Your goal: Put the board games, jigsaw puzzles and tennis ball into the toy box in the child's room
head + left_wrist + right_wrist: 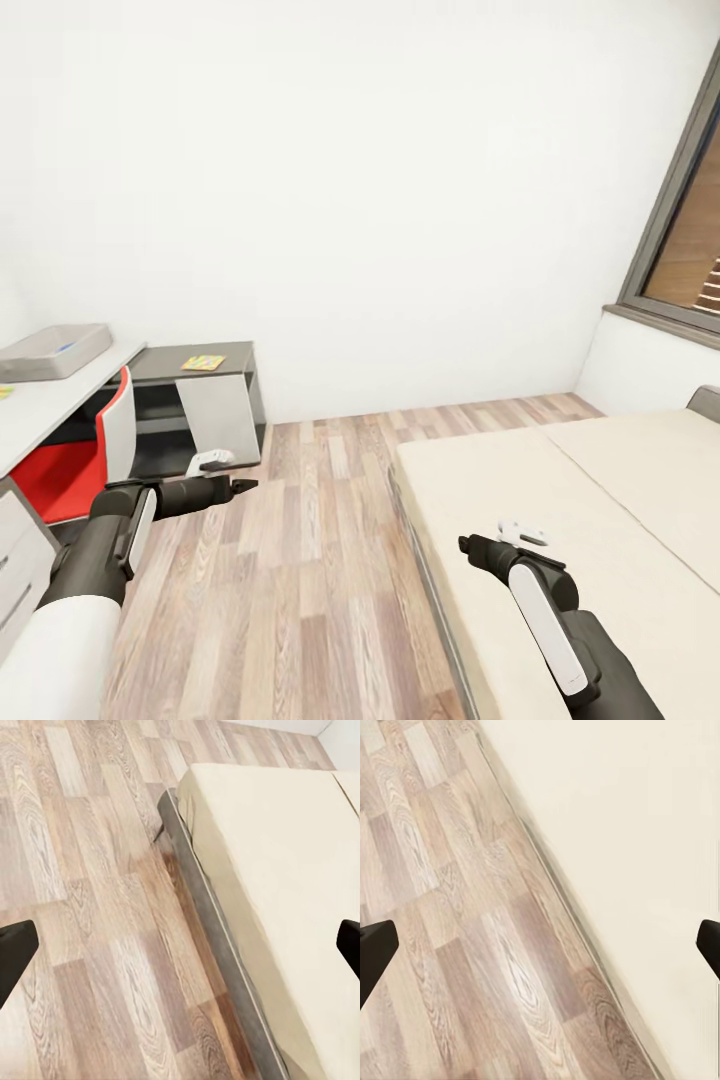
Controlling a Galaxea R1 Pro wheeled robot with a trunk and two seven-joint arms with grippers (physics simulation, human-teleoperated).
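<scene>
Head view puts us in the child's room, and we take the bed as our landmark. Its beige mattress is bare across all we can see of it, so no board game lies on the visible part; we judge the two from the bed may already be gone, though its far end is cut off. Well away from the bed, across the wood floor, stands the table, and on it the toy box, a grey tray with a speck of blue inside; what else it holds we cannot tell. A yellow flat thing lies on the dark side unit beyond the table, too small to name. A sliver of yellow also shows at the table's near edge. A red chair is tucked under the table.

Our left gripper hangs over the floor just beside the bed, fingers spread wide and empty. Our right gripper hovers at the bed's edge, likewise spread and empty.

We can read no lettering or brand anywhere.
</scene>
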